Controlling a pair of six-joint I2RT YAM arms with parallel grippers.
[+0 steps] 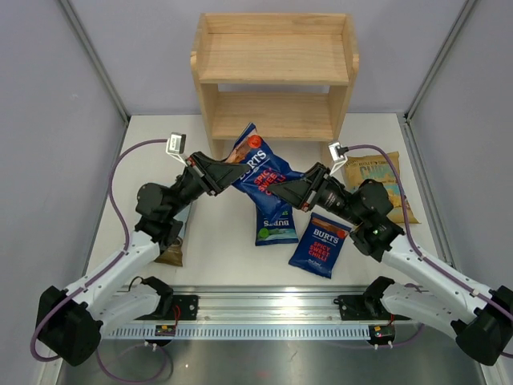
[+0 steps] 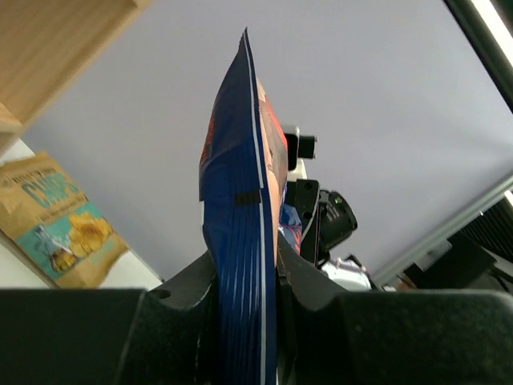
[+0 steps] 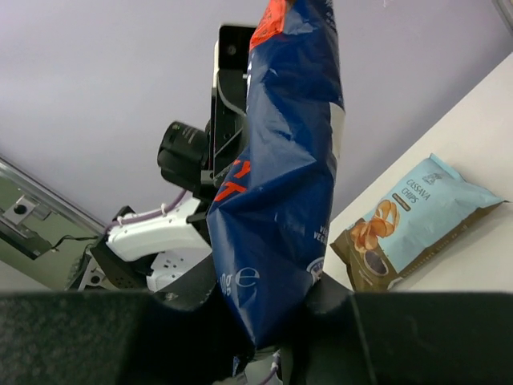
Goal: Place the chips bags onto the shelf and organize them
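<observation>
Dark-blue Burts bag w/ red label (image 1: 260, 168), held off table (image 1: 224, 245) before wooden shelf (image 1: 272, 58); L jaws, R jaws both pinching it.

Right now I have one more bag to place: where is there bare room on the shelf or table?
Both shelf tiers are bare. On the table, bare room lies between the cassava chips bag and the green-label Burts bag. Crowded: centre-right, around the lifted Burts bag, red-label Burts bag and yellow chips bag.

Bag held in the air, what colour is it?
The bag is dark blue with red print; clearest in the top view.
</observation>
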